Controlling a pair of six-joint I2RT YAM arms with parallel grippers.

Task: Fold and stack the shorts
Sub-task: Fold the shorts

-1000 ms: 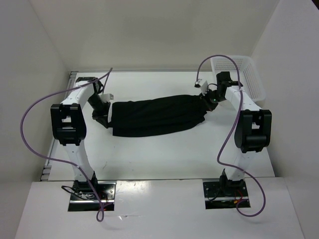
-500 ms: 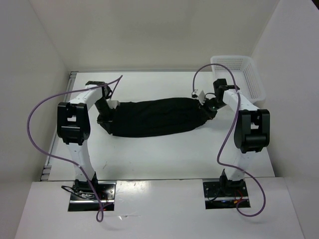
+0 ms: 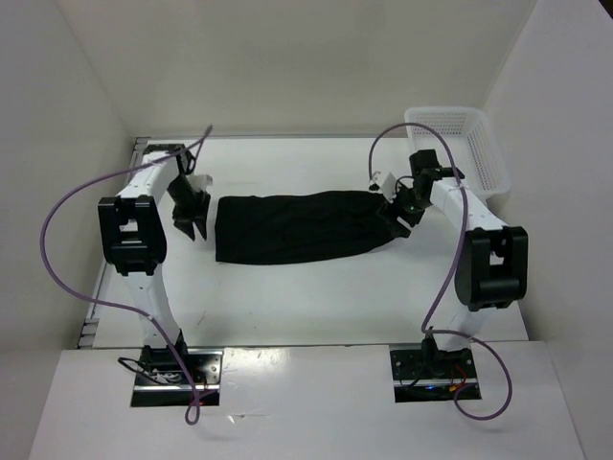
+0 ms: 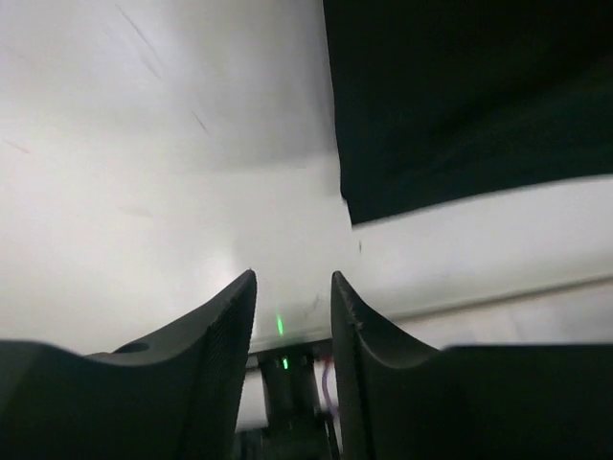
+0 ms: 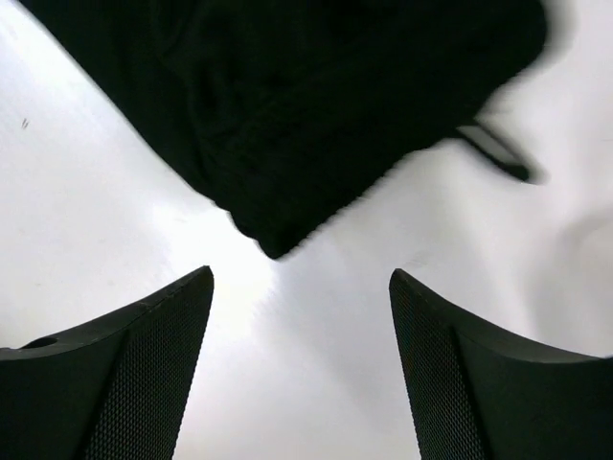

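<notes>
The white table (image 3: 316,287) fills the workspace. The shorts (image 3: 297,227) lie flat on it between the two arms, as a long black band running left to right at mid-table, with a few creases along their length.

The left arm (image 3: 134,240) reaches to the band's left end and the right arm (image 3: 488,259) to its right end. A white mesh basket (image 3: 479,144) sits at the far right corner, well apart from the shorts.

The left gripper (image 3: 194,225) hovers just beside the left edge of the shorts. Its wrist view shows the fingers (image 4: 230,316) parted by a narrow gap with only table between them, and the shorts (image 4: 460,96) off to the right.

The right gripper (image 3: 400,213) is at the right end. Its fingers (image 5: 182,316) stand wide apart and hold nothing, with the edge of the shorts (image 5: 287,96) just ahead of the tips.

A thin dark cord (image 5: 493,153) trails from that end, blurred.
</notes>
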